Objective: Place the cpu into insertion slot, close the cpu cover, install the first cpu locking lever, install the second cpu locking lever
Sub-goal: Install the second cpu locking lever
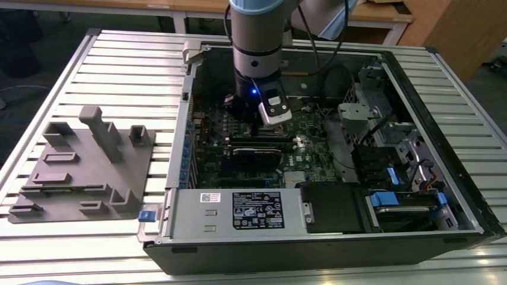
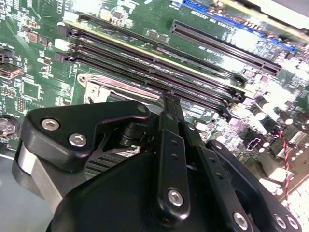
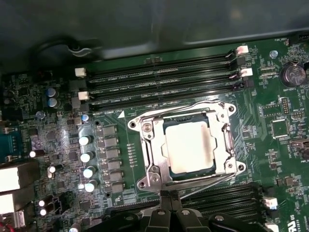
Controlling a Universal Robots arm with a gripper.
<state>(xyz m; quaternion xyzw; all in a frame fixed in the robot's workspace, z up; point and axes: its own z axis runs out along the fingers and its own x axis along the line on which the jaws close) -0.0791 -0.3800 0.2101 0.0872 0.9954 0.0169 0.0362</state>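
Gripper (image 3: pixel 170 205): fingers pressed together, tips meeting in a narrow point, nothing between them. Same in the second wrist view (image 2: pixel 169 99), black linkages folded in to one thin tip.

Tip sits right at the edge of the insertion slot (image 3: pixel 145 126), on the side away from the first bank of long memory slots (image 3: pixel 161 77), just beside the lower corner of the metal frame. Can't tell if it's touching the frame or just above it.

The cpu (image 3: pixel 189 146) is already seated in the slot, silver-grey top facing up, square to the socket. The cpu cover (image 3: pixel 224 140) lies flat over it, cpu top showing through the window. Thin wire locking levers (image 3: pixel 205 183) run along the frame edges; one passes close by the gripper tip. Can't tell if they're latched.

Second bank of memory slots (image 3: pixel 231 195) just beside the gripper on the near side of the socket. Row of capacitors (image 3: pixel 86 154) and the green motherboard (image 3: pixel 270 150) further out; coin battery (image 3: pixel 292 73) at the far corner.

Exterior view: arm (image 1: pixel 255 53) comes straight down into the open computer case (image 1: pixel 443 154), wrist over the board mid-case. Grey fixture tray (image 1: pixel 79 169) on the slatted table (image 1: pixel 119 65), towards the exterior view's left, close beside the case.
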